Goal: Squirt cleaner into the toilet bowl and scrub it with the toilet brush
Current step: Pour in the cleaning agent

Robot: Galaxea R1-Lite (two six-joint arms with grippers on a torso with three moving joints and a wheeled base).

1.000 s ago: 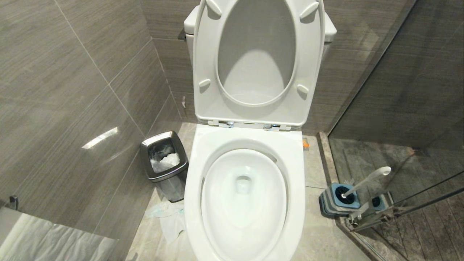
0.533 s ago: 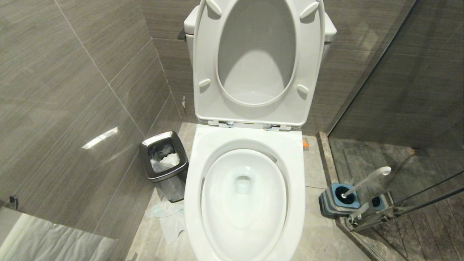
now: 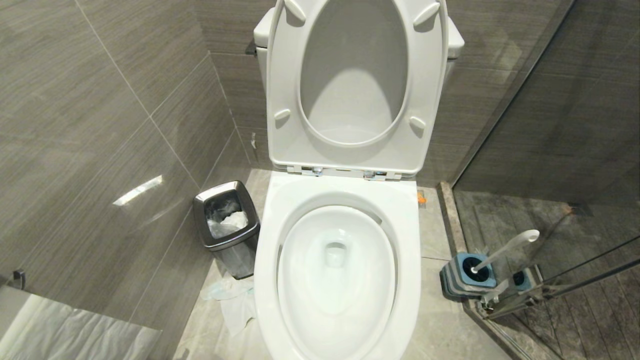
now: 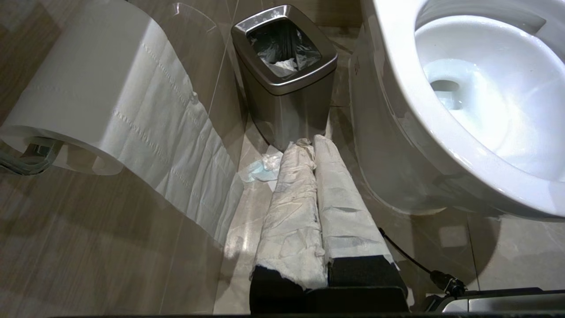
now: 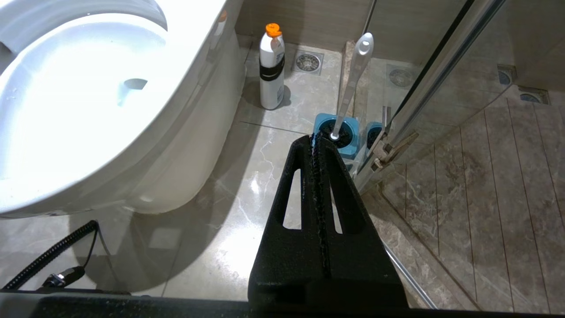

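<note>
With its seat and lid raised upright against the wall, the toilet bowl [image 3: 337,280] sits in the middle of a grey-tiled bathroom, its oval basin holding clear water. All places below are given from this bowl.

On the bowl's right, the toilet brush [image 3: 502,248] stands on the floor in its blue-and-grey square holder [image 3: 467,275], the pale handle leaning away from the bowl toward a glass shower door [image 3: 575,150]. The cleaner [image 5: 271,66], a white bottle with an orange cap, stands upright on the floor just beside the bowl's right flank, nearer the back wall than the brush.

On the bowl's left stands a small steel bin [image 3: 227,225] with crumpled paper inside, and more paper lies on the floor in front of it. A large paper roll [image 4: 88,88] hangs on the left wall.

The right gripper [image 5: 318,141] hangs empty above the floor, pressed fully together, pointing at the brush holder. The left gripper [image 4: 311,143], its fingers wrapped in white paper, is likewise pressed together and empty, pointing at the bin.
</note>
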